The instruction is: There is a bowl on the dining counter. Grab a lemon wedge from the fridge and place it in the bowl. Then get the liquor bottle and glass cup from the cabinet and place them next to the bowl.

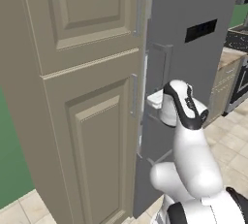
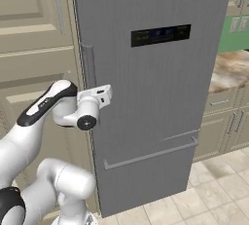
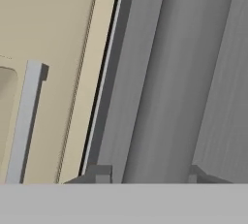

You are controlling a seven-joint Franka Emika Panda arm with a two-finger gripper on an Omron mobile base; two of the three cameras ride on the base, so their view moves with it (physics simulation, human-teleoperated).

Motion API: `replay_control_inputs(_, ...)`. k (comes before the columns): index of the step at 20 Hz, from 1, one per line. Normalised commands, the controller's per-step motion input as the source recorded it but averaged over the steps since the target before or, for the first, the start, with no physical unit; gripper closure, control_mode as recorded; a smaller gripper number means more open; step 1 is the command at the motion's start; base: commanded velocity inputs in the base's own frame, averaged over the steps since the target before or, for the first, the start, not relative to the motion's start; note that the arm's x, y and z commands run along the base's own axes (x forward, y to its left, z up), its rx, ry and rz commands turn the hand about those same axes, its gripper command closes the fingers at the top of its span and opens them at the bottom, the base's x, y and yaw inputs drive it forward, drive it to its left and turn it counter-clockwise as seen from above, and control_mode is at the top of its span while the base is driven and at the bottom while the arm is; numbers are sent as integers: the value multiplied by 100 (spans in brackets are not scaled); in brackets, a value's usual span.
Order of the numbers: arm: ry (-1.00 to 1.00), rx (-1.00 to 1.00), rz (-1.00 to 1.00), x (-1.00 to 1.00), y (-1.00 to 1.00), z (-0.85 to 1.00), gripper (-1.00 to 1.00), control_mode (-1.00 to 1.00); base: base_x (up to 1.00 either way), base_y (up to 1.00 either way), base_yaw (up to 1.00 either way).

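The tall grey fridge (image 2: 155, 97) stands right in front of me, with a dark display panel (image 2: 160, 35) high on its door. My gripper (image 3: 148, 174) is shut on the fridge's long vertical bar handle (image 3: 157, 82), one dark fingertip (image 3: 100, 174) on each side of the bar. From the right base view the hand (image 2: 98, 95) presses against the handle (image 2: 89, 63) at the door's left edge. The left base view shows the hand (image 1: 154, 100) at the same handle (image 1: 162, 60). The bowl, dining counter, lemon wedge, liquor bottle and glass cup are out of view.
A tall beige panelled cupboard (image 1: 72, 97) with its own grey bar handle (image 3: 22, 126) stands directly left of the fridge. To the right is a stone-topped counter (image 2: 231, 70) over beige drawers (image 2: 221, 104). Pale tiled floor (image 2: 219, 190) lies open at the lower right.
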Motion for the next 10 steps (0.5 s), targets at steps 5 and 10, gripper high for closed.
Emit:
replay_control_inputs(5, 5, -3, 0, -37, -53, 79, 100, -100, 0, 0, 0)
replay_control_inputs(10, 18, -5, 0, -30, -51, 79, 100, -100, 0, 0, 0)
